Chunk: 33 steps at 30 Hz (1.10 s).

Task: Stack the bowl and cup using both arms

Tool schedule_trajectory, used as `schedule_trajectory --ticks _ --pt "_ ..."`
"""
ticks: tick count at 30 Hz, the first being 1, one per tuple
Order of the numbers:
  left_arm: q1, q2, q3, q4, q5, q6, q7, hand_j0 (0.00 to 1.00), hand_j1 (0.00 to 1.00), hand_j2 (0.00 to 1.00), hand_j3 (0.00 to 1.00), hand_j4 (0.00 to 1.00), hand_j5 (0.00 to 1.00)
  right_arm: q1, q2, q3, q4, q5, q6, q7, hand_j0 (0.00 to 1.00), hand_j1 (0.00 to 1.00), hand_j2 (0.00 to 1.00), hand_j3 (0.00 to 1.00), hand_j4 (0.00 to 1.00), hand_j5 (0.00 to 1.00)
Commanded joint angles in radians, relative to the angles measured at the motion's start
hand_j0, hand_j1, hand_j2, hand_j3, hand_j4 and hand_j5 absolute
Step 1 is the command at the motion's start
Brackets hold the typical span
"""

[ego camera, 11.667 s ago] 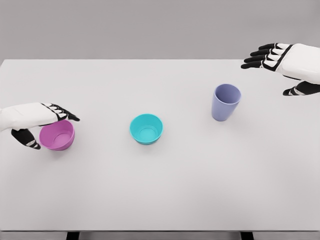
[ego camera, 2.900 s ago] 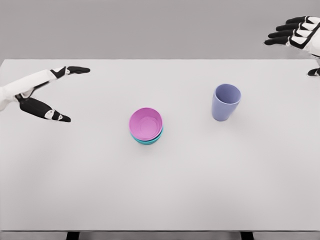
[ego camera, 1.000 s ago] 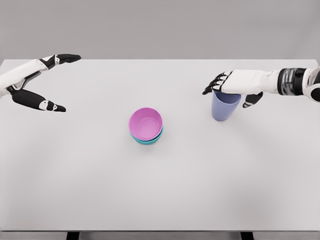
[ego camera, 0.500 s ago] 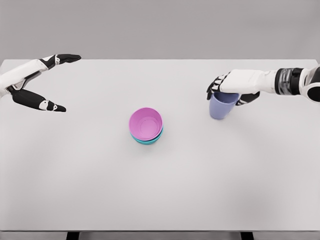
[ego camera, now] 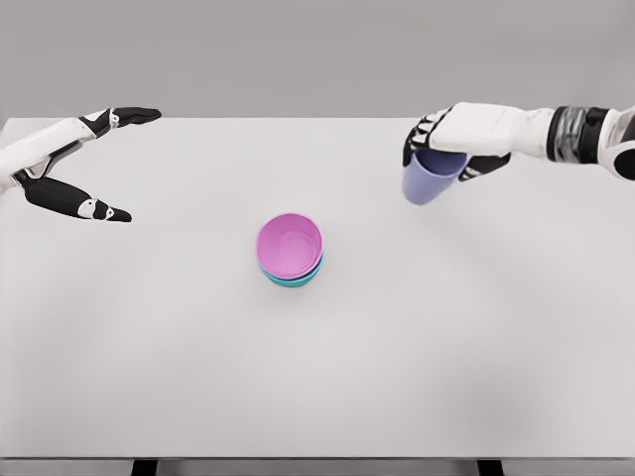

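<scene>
Bowls are nested: pink bowl (ego camera: 289, 244) sits in teal bowl (ego camera: 294, 279) at centre. Right hand (ego camera: 448, 140), clamped on lavender cup (ego camera: 427, 178) at two o'clock, must stack it; left hand (ego camera: 74, 164) spread at ten.

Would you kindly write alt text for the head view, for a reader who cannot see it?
The right hand holds a lavender cup by its rim, lifted and tilted above a white table. At the middle, a pink bowl sits nested in a teal bowl. The left hand hovers open at the far left.
</scene>
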<state>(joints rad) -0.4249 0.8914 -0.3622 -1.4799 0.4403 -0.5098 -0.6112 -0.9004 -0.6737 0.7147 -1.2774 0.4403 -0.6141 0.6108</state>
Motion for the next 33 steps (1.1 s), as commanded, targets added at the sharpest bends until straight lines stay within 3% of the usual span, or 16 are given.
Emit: schedule_trajectory --ticks 1,8,12,16,22,25,29,33 --pt "0.0 0.0 0.0 0.0 0.008 0.004 0.0 1.0 1.0 1.0 1.0 1.0 1.0 0.0 0.022 -0.017 -0.007 -0.009 0.003 0.0 0.51 0.51 0.51 0.51 0.51 0.51" --pt "0.0 0.0 0.0 0.0 0.008 0.002 0.0 1.0 1.0 1.0 1.0 1.0 1.0 0.0 0.112 -0.015 -0.122 -0.014 0.003 0.0 0.52 0.52 0.52 0.52 0.52 0.52" --pt "0.0 0.0 0.0 0.0 0.008 0.002 0.0 1.0 1.0 1.0 1.0 1.0 1.0 0.005 0.198 -0.003 -0.192 -0.015 0.003 0.0 0.52 0.52 0.52 0.52 0.52 0.52" --pt "0.0 -0.003 0.0 0.0 0.008 0.002 0.0 1.0 1.0 1.0 1.0 1.0 1.0 0.015 0.218 0.035 -0.26 -0.015 0.003 0.0 0.54 0.54 0.54 0.54 0.54 0.54" --pt "0.0 -0.003 0.0 0.0 0.008 0.002 0.0 1.0 1.0 1.0 1.0 1.0 1.0 0.043 0.233 0.069 -0.299 -0.017 0.003 0.0 0.54 0.54 0.54 0.54 0.54 0.54" --pt "0.0 -0.005 0.0 0.0 0.008 0.002 0.0 1.0 1.0 1.0 1.0 1.0 1.0 0.043 0.235 0.091 -0.292 -0.018 0.003 0.0 0.54 0.54 0.54 0.54 0.54 0.54" --pt "0.0 -0.005 0.0 0.0 0.008 0.002 0.0 1.0 1.0 1.0 1.0 1.0 1.0 0.044 0.235 0.106 -0.203 -0.014 0.003 0.0 0.54 0.54 0.54 0.54 0.54 0.54" --pt "0.0 -0.005 0.0 0.0 0.008 0.002 0.0 1.0 1.0 1.0 1.0 1.0 1.0 0.043 0.252 0.109 -0.183 -0.005 0.003 0.0 0.54 0.54 0.54 0.54 0.54 0.54"
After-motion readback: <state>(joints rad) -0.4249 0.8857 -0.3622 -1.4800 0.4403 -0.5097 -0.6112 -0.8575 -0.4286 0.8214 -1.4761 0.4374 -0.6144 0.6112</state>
